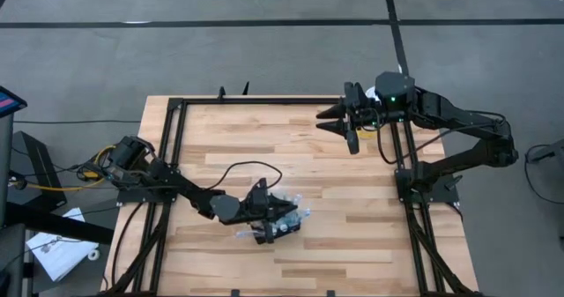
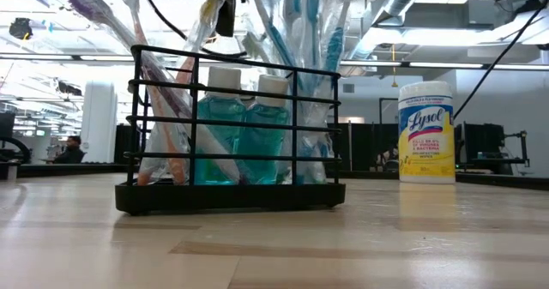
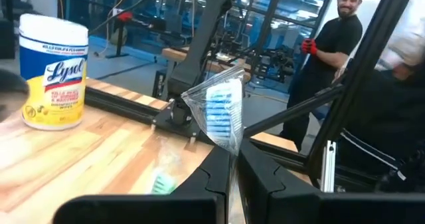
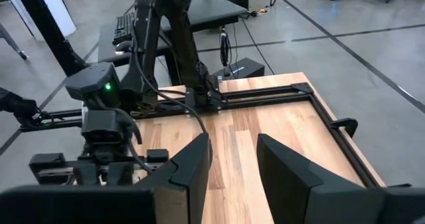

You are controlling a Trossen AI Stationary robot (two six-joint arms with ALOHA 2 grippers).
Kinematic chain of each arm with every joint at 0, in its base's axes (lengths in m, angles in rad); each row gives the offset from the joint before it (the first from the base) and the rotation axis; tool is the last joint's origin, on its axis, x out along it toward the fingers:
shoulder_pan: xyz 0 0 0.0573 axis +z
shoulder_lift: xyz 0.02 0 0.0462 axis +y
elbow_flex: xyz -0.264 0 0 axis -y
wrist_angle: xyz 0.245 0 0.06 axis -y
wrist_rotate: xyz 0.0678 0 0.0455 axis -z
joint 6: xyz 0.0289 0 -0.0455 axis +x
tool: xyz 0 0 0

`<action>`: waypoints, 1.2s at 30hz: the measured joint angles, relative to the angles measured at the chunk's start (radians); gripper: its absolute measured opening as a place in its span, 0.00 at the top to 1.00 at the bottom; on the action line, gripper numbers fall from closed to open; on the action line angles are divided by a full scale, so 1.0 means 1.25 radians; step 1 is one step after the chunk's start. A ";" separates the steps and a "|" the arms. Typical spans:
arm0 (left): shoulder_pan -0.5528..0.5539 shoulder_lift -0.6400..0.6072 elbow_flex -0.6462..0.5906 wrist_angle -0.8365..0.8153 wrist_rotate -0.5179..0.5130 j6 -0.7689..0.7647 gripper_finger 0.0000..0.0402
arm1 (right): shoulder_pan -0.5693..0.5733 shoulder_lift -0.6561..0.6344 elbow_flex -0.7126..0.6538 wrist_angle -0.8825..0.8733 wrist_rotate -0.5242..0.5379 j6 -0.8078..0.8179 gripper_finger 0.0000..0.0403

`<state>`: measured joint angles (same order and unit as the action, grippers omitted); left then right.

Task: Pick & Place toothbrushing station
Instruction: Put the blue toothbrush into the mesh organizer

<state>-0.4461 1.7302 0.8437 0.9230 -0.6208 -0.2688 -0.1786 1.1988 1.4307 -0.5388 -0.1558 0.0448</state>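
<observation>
The toothbrushing station (image 2: 230, 135) is a black wire caddy holding wrapped toothbrushes and two teal mouthwash bottles. Its base rests flat on the wooden table, near the middle front (image 1: 284, 223). My left gripper (image 1: 267, 219) reaches in from the table's left and is at the station's top, shut on a wrapped blue-bristled toothbrush (image 3: 221, 112). My right gripper (image 1: 346, 126) is open and empty, hovering over the far right part of the table, also seen in its wrist view (image 4: 232, 164). My left gripper pinches the lower part of the clear wrapper (image 3: 232, 146) of a blue-bristled toothbrush between its two fingers. The fingers come about level from the table's left. The toothbrush head stands up beyond the fingertips, and the station's base stays on the table.
A white-and-yellow Lysol wipes canister (image 2: 426, 132) stands on the table, also in the left wrist view (image 3: 53, 71). A black metal frame (image 1: 172, 147) borders the table. A person in black (image 3: 332, 38) stands beyond the table.
</observation>
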 joint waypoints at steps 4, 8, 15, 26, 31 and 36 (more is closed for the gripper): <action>-0.005 0.005 -0.006 0.001 0.000 -0.019 0.99 | 0.003 0.000 0.000 0.000 0.000 0.000 0.71; -0.004 0.031 -0.006 0.003 0.013 -0.034 0.99 | 0.003 0.000 0.000 0.000 0.000 0.000 0.71; -0.009 0.081 -0.008 0.004 0.039 -0.100 0.99 | 0.003 0.000 0.000 0.000 0.000 -0.001 0.71; -0.005 0.065 -0.007 -0.018 0.080 -0.191 0.79 | 0.003 0.000 0.000 0.000 0.000 -0.002 0.71; -0.001 0.050 -0.007 -0.017 0.081 -0.210 0.57 | 0.003 0.000 0.000 0.000 0.000 -0.001 0.71; -0.001 0.050 -0.007 -0.014 0.079 -0.232 0.43 | 0.003 0.000 0.000 0.000 0.000 0.000 0.71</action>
<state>-0.4477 1.7924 0.8347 0.9051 -0.5225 -0.5586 -0.1753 1.1984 1.4309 -0.5385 -0.1558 0.0448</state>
